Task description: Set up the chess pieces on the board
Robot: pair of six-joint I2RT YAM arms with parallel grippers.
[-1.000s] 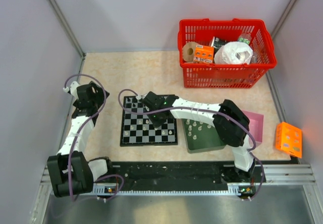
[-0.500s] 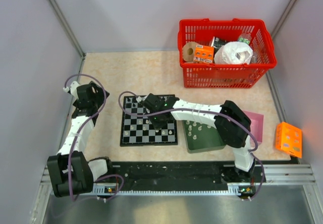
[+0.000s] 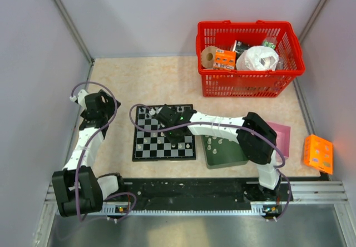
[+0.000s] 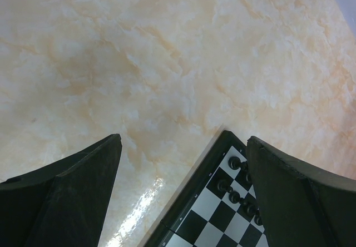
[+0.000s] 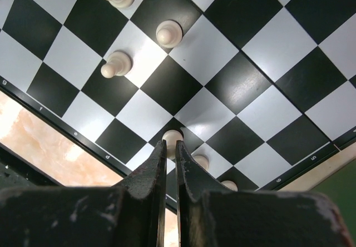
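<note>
White pcs [image 5: 169,33], 7 visible under R end effector [image 5: 170,144], pressed together; L end effector [image 4: 183,138] spread

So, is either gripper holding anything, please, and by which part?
The right gripper appears to pinch a whitish pawn near its head; the left gripper holds nothing.

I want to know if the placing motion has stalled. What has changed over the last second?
The right pincer, shut with a white chess piece at its tips, has slid a little toward the near edge over the board. I cannot tell whether it grips that piece. Nothing was visibly taken or let go. The left pincer stayed open by the board's far left corner, and the red basket has not moved.
</note>
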